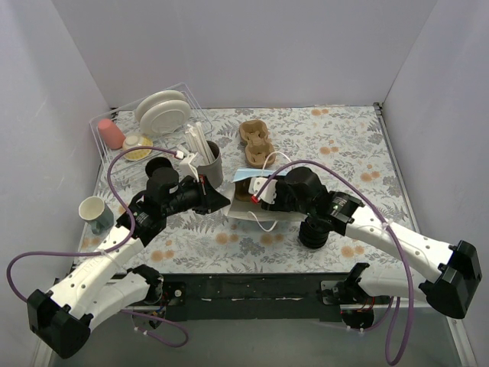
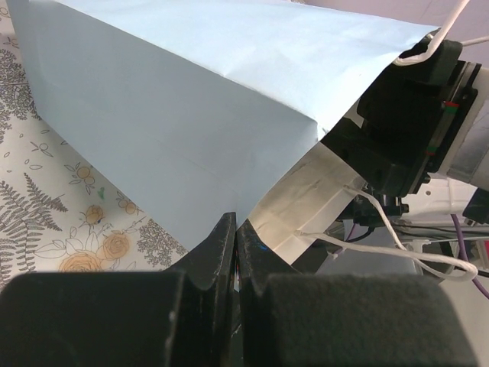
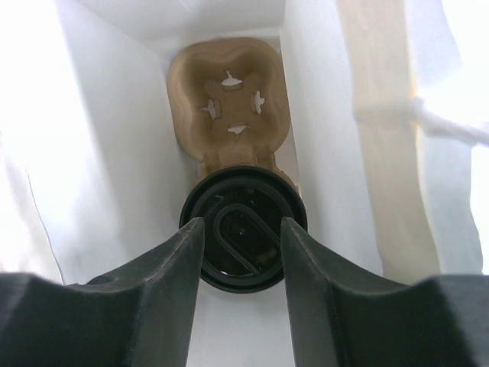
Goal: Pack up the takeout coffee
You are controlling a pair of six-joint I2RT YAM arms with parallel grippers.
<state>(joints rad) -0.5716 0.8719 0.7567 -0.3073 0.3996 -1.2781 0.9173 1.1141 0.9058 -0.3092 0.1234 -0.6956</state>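
Table: you have a floral-patterned table (image 1: 344,153) boxed in by plain grey walls.
Left arm: stretched toward the pale blue paper bag (image 2: 176,115), with the left tool (image 2: 235,225) pinched closed on the bag's edge.
Right arm: bent over the bag's mouth. The right tool (image 3: 242,223) is inside, its fingers apart on either side of the lid.
Takeout coffee (image 3: 243,248): tilted inside the bag, at the near end of a brown cardboard carrier (image 3: 229,99).
Hidden: the lid covers the cup's body, and you cannot tell whether the fingers touch it.

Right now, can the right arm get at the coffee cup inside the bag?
Probably yes: the right gripper is inside the open bag, pointed straight at the lidded coffee cup, nothing between.
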